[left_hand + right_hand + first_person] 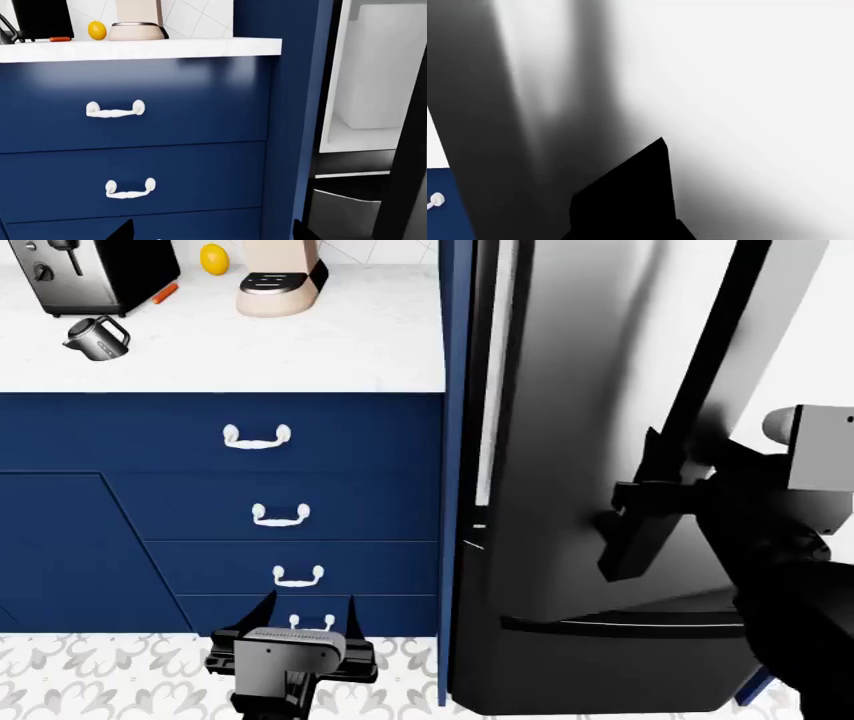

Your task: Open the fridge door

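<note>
The fridge door [587, 390], a tall brushed-steel panel, stands ajar, with a white strip of interior showing along its left edge. Its long black bar handle [714, 350] slants down the panel. My right gripper [661, 485] is clamped across the lower part of that handle. In the right wrist view the door surface [727, 75] fills the frame behind a black finger [640, 190]. My left gripper [304, 612] hangs low in front of the navy drawers, open and holding nothing. Only its two fingertips [123, 231] show in the left wrist view. That view also shows the white fridge interior [377, 75].
Navy drawers with white handles [258, 437] stand left of the fridge under a white countertop [307, 350]. On the countertop are a toaster [94, 275], a small kettle [98, 335], a lemon [214, 258] and a beige appliance [278, 275]. A darker freezer drawer [601, 665] sits below the door.
</note>
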You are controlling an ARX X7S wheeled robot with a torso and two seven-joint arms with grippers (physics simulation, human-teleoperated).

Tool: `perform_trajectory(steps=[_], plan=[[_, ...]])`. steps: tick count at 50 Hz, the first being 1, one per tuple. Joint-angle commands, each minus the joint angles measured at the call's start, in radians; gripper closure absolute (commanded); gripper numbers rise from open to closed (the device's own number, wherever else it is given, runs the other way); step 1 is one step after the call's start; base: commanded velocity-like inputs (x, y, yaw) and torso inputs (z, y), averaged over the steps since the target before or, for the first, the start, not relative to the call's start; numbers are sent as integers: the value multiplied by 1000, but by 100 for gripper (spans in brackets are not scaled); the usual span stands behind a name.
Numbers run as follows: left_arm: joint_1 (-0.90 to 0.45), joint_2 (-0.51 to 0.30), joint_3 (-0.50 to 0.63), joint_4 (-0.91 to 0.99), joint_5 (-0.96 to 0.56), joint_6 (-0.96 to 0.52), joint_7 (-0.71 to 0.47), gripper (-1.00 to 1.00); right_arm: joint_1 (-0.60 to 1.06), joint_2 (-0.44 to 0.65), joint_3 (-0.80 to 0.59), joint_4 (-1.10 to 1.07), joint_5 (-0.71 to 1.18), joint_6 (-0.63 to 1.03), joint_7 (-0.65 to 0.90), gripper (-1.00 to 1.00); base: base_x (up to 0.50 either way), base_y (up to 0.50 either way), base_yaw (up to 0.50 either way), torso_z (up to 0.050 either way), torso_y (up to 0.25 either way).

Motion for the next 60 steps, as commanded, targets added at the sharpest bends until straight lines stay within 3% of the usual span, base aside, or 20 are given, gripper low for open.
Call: perform_trajectory(steps=[1, 10, 14, 23, 31, 32, 36, 38, 46, 60], plan=[[-2, -4, 8, 0, 2, 2, -7, -100, -125, -10, 155, -145, 264, 94, -64, 100, 0, 3, 0, 0, 0], [4, -8, 11, 8, -4, 3, -11, -100, -124, -13, 370, -137, 548, 247, 10, 100, -1, 3, 3, 0, 0], [9, -11, 12, 12, -6, 5, -13, -100, -143, -15, 221, -54, 364, 118, -88, 100, 0, 3, 4, 0, 0], [11, -14, 17, 19, -6, 2, -18, -100, -225, -5, 294, -81, 386, 70, -130, 100, -1, 1, 2, -3, 0], [2, -14, 20, 10, -9, 3, -20, -100, -188, 2, 214, -100, 323, 52, -90, 100, -2, 3, 3, -1, 0], [1, -14, 21, 10, -10, 2, -20, -100, -189, 0, 220, -103, 331, 54, -88, -100, 0, 4, 4, 0, 0], [3, -16, 22, 11, -11, 3, -22, -100, -243, 1, 283, -168, 400, 72, -68, -100, 0, 0, 0, 0, 0], [6, -17, 23, 14, -11, 4, -23, -100, -249, -12, 250, -158, 367, 47, -82, -100, 0, 0, 0, 0, 0], [0, -19, 29, 11, -9, 3, -28, -100, -420, 3, 484, -286, 526, 49, -59, -100, 0, 0, 0, -1, 0], [-9, -23, 34, 3, -12, 6, -31, -100, -428, -34, 383, -340, 368, -8, -30, -100, 0, 0, 0, 0, 0]])
